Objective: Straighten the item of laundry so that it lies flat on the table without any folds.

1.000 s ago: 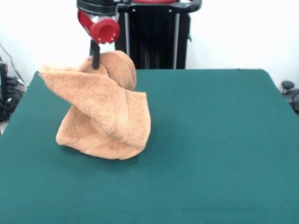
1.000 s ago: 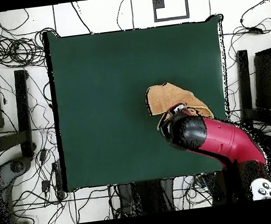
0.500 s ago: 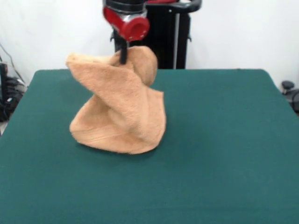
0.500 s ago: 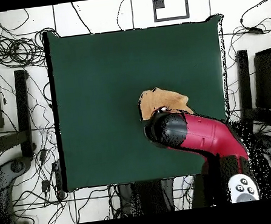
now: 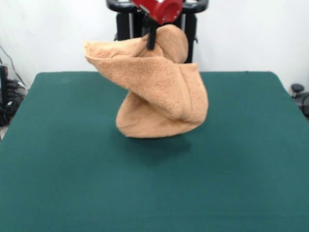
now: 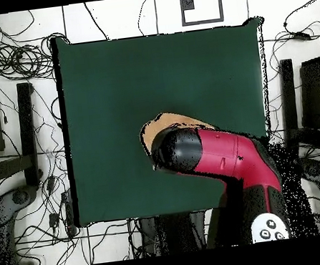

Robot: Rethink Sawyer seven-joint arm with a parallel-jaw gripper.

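Note:
The item of laundry (image 5: 157, 94), a light orange-tan terry towel, hangs bunched and twisted from my gripper (image 5: 152, 42), which is shut on a fold at its top. The towel's lower edge sits just above its shadow over the middle of the table (image 5: 241, 169); I cannot tell whether it touches the cloth. In the overhead view the red and black arm (image 6: 220, 156) covers most of the towel (image 6: 170, 118). Only a rim of it shows at the arm's far side over the green table (image 6: 115, 93), and the gripper itself is hidden under the arm.
Tangled cables (image 6: 10, 63) and black stands (image 6: 28, 133) lie on the floor around the table. The table's edges (image 6: 66, 135) are well away from the towel on every side except the one nearest the robot.
My gripper has carried the towel rightward in the front view, from the table's left part to its middle, and a little higher. The towel's shape has stayed bunched.

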